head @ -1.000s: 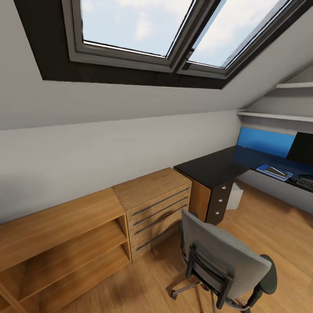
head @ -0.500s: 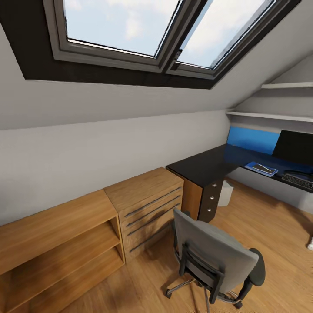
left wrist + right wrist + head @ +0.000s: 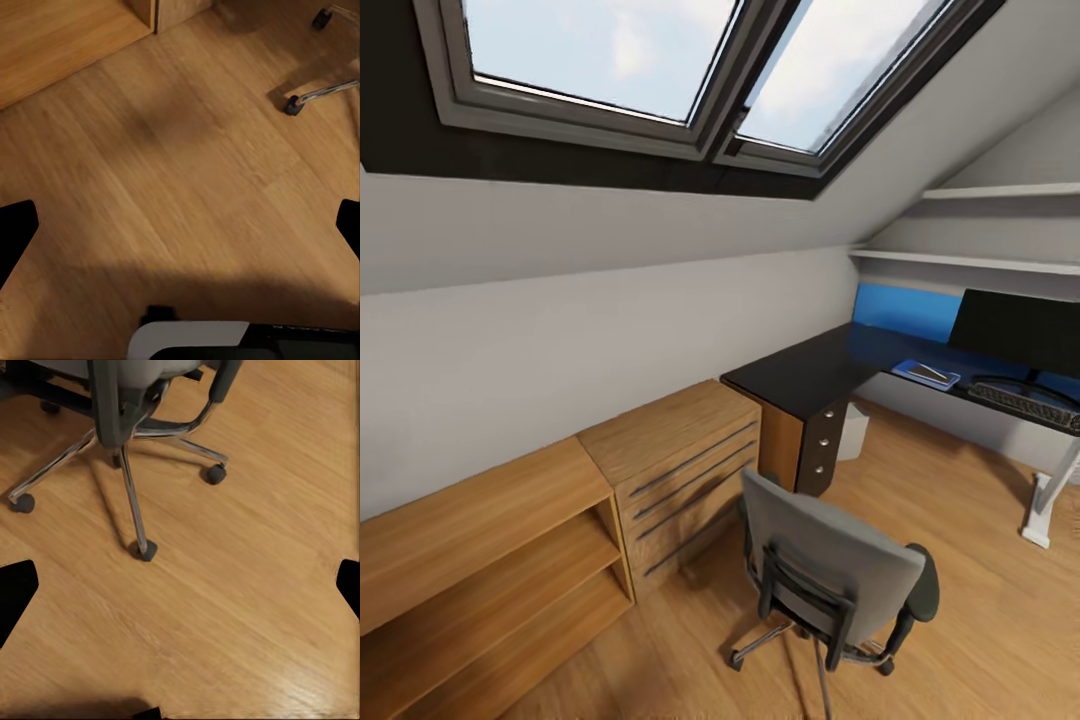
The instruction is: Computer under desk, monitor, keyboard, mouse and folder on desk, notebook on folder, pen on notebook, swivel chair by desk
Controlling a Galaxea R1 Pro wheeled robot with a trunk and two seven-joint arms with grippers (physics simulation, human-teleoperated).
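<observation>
The grey swivel chair (image 3: pixel 830 570) stands on the wooden floor with its back to me, a short way from the black desk (image 3: pixel 810 372). On the desk's far wing the black monitor (image 3: pixel 1020 335) stands with the keyboard (image 3: pixel 1025 395) in front of it. Left of them lies the blue folder (image 3: pixel 912 368) with the dark grey notebook (image 3: pixel 930 373) on top. The light grey computer (image 3: pixel 852 432) sits under the desk beside the drawers. My left gripper (image 3: pixel 180 229) is open above bare floor. My right gripper (image 3: pixel 180 589) is open above the floor near the chair's chrome base (image 3: pixel 127 472).
A light wooden drawer unit (image 3: pixel 680 460) and an open wooden shelf (image 3: pixel 490 560) line the left wall under the skylight. A blue panel (image 3: pixel 905 310) leans behind the desk. A white desk leg (image 3: pixel 1045 500) stands at right. Wall shelves (image 3: pixel 1000 262) hang above.
The camera has turned to the right, so the whole picture shifted left. More of the monitor, the keyboard and the white desk leg have come into view. Nothing itself moved.
</observation>
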